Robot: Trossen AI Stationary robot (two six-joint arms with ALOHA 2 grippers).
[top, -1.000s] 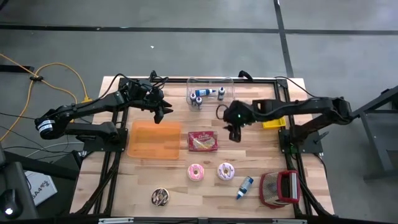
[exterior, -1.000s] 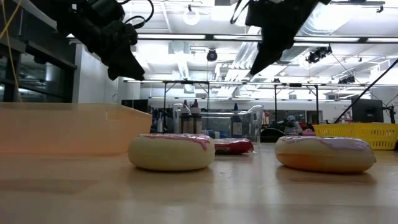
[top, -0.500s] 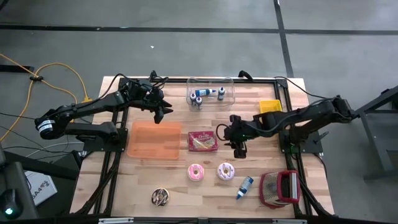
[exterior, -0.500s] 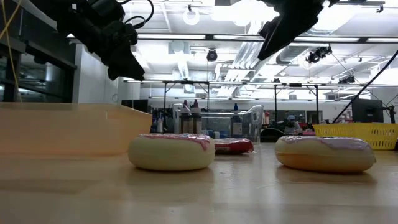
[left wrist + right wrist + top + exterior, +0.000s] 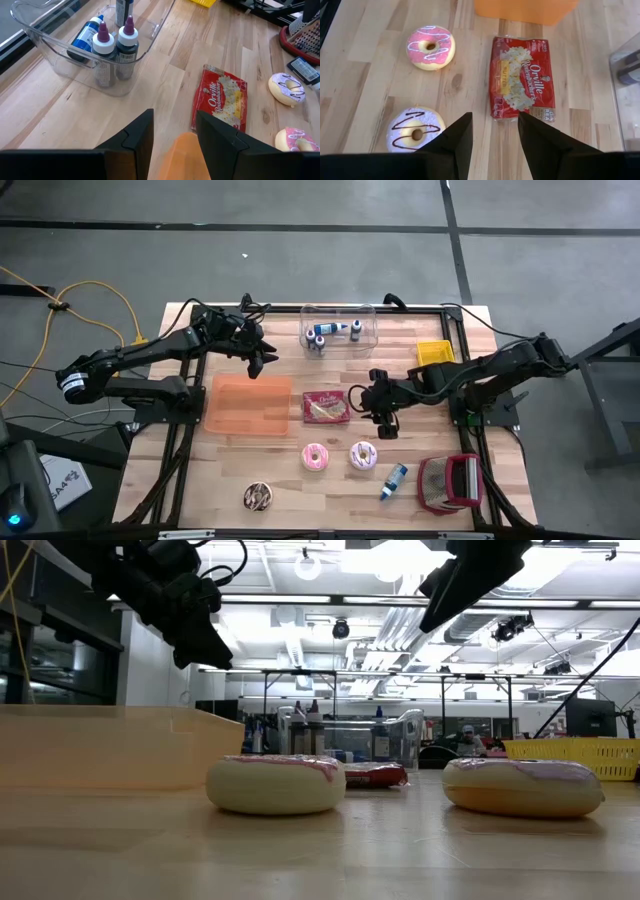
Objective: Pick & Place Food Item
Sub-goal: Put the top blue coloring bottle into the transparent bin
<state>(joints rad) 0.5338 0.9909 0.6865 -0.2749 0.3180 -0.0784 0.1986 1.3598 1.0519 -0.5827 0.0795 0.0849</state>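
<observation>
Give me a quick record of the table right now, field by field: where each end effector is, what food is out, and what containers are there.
left end effector: open, empty, above the orange tray's far edge
right end effector: open, empty, beside the popcorn bag, above the purple donut
popcorn bag: flat, between orange tray and right end effector
pink donut: near side of the bag
purple donut: beside the pink donut
chocolate donut: near table edge
orange tray: nothing in it
clear bin: holds small bottles
yellow basket: far right
</observation>
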